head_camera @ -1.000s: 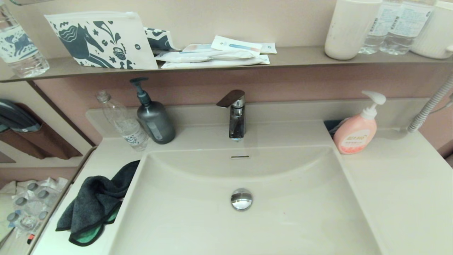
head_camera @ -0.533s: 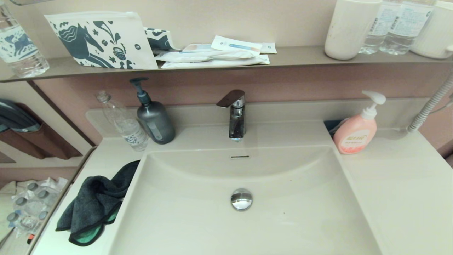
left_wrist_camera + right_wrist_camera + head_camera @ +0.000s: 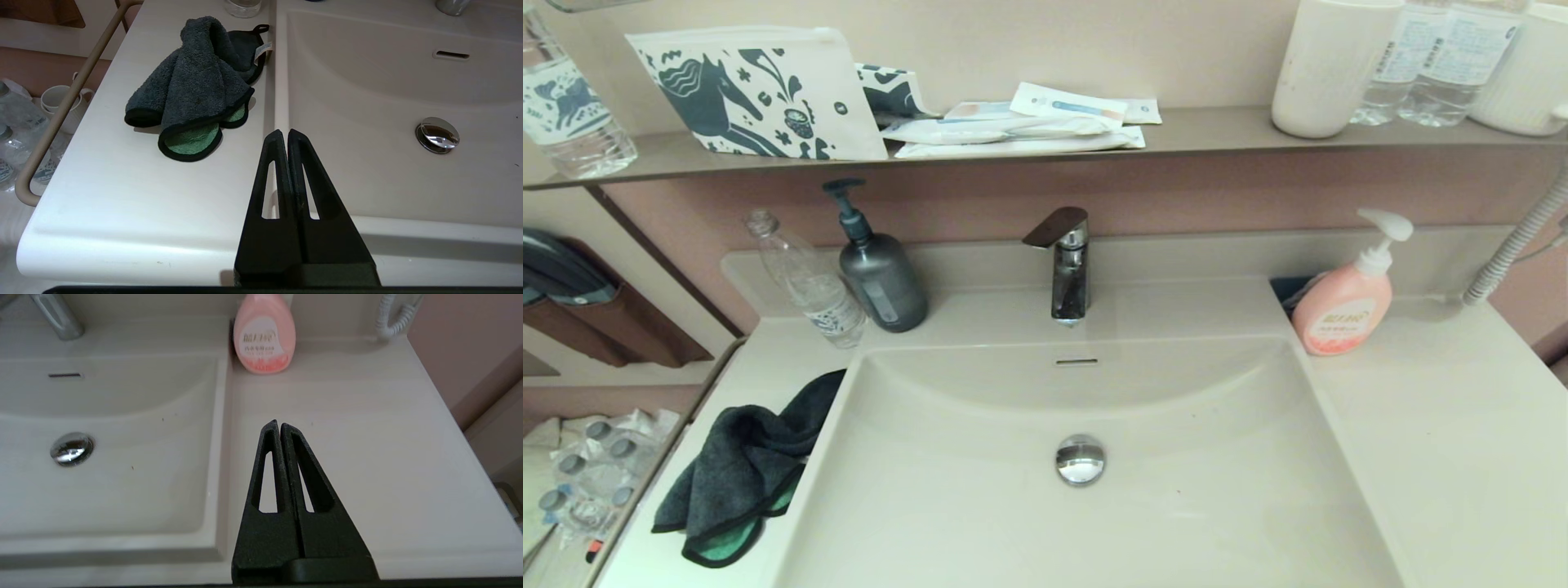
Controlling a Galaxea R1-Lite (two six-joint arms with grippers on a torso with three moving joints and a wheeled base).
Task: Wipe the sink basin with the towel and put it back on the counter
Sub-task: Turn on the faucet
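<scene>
The dark grey towel (image 3: 737, 469) with its green underside lies crumpled on the counter (image 3: 1445, 425) just left of the sink basin (image 3: 1094, 523); the left wrist view shows the towel (image 3: 196, 85) too. The basin holds a chrome drain plug (image 3: 1081, 459) and an overflow slot (image 3: 1076, 361). My left gripper (image 3: 284, 132) is shut and empty, hanging near the counter's front edge over the basin's left rim, short of the towel. My right gripper (image 3: 278, 425) is shut and empty above the right counter (image 3: 359, 457). Neither gripper shows in the head view.
A chrome faucet (image 3: 1063, 265) stands behind the basin. A clear bottle (image 3: 809, 282) and a dark pump bottle (image 3: 878, 273) stand at the back left, a pink soap dispenser (image 3: 1343, 302) at the back right. A shelf (image 3: 1013, 151) above carries pouches, cups and bottles.
</scene>
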